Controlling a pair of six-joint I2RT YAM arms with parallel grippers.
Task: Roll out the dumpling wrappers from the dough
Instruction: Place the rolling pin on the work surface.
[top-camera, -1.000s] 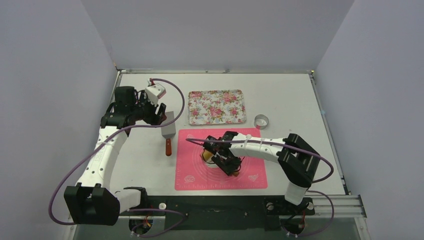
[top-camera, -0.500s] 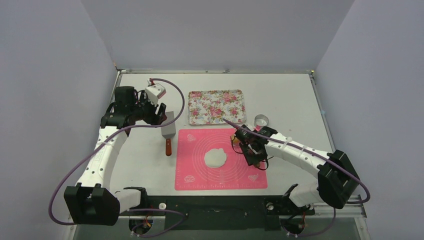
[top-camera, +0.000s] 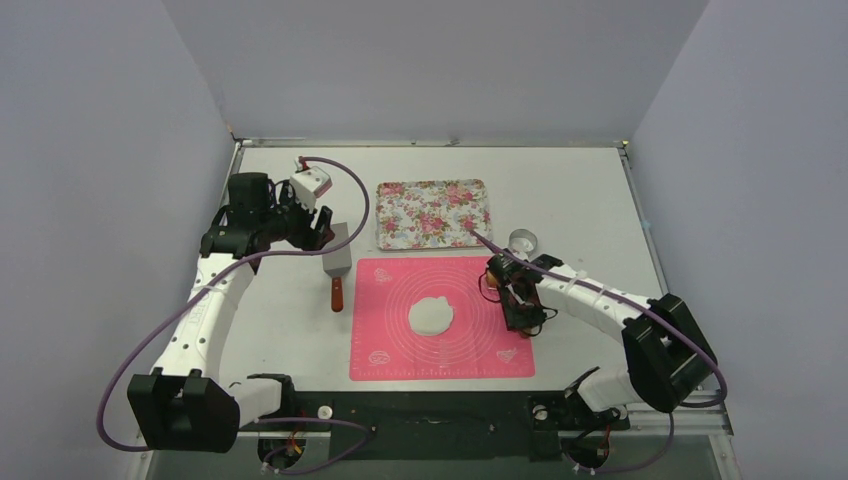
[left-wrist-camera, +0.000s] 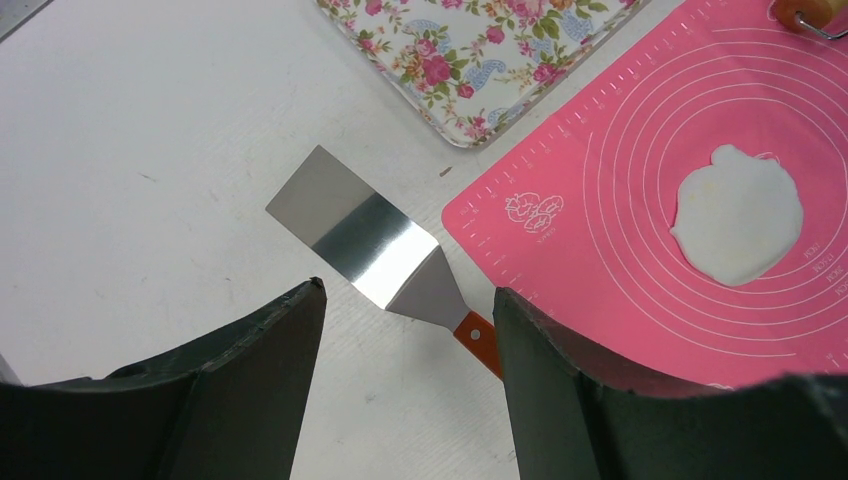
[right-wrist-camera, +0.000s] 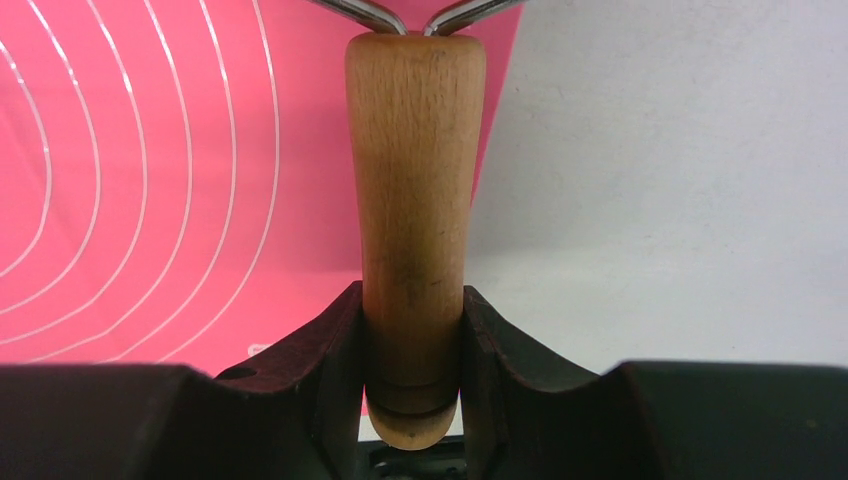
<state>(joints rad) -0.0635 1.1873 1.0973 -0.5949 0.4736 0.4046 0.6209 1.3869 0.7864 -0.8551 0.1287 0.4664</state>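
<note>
R gripper (right-wrist-camera: 412, 330) clamped on a wooden roller handle (right-wrist-camera: 415, 180) — only the R wrist cam shows that grip; from the top cam the arm hides the handle, gripper sitting over the right edge of the pink mat (top-camera: 390, 340). L gripper (left-wrist-camera: 408, 290) spread wide, holding nothing, above the spatula (left-wrist-camera: 360, 235); its cam shows the steel blade and orange-brown grip close up. Dough (top-camera: 431, 316) lies mid-mat, well apart from both grippers. White table (top-camera: 580, 190), pale grey walls on three sides; floral tray (top-camera: 433, 213) behind the mat, ring cutter (top-camera: 522, 241) right of the tray. Dough near-round w/ a small bump on the far side — no clear long axis; handle runs straight out from the jaws, wire yoke at its far end.
</note>
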